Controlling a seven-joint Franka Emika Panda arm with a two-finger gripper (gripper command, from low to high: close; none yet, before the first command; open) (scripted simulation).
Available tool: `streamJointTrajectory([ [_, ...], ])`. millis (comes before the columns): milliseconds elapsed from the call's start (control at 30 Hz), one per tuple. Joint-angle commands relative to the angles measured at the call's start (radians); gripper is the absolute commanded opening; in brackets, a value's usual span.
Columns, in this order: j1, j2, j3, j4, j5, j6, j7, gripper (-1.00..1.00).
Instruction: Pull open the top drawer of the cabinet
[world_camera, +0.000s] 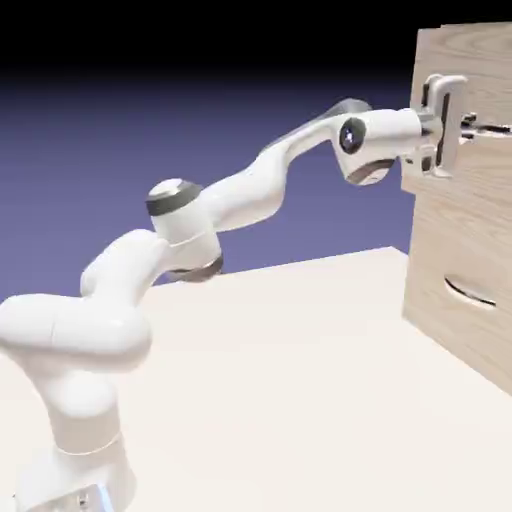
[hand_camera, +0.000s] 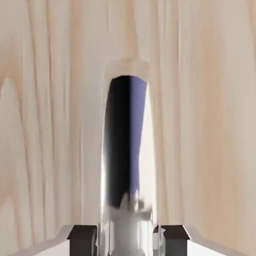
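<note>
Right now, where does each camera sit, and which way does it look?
Exterior: stands beside the robot, looking past the white arm toward the cabinet; nearly the whole arm shows.
Hand: rides on the hand, looking along the gripper at the top drawer's front; fingertips show.
Both show the top drawer's shiny handle.

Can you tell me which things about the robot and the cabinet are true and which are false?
1. The gripper is at the top drawer's handle. True.
2. The gripper's fingers are spread wide, away from the handle. False: they are closed on it.
3. The lower drawer's handle is curved. True.
4. The robot arm is black. False: it is mostly white.
5. The cabinet has a wood grain. True.
</note>
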Motion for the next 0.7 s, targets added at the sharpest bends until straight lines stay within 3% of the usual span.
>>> streamJointTrajectory([
  [0,0.024,-0.002,-0.004,-0.036,0.003,-0.012,-0.012,-1.0],
  [667,0.543,-0.064,-0.141,-0.74,-0.048,-0.198,-0.165,-1.0],
])
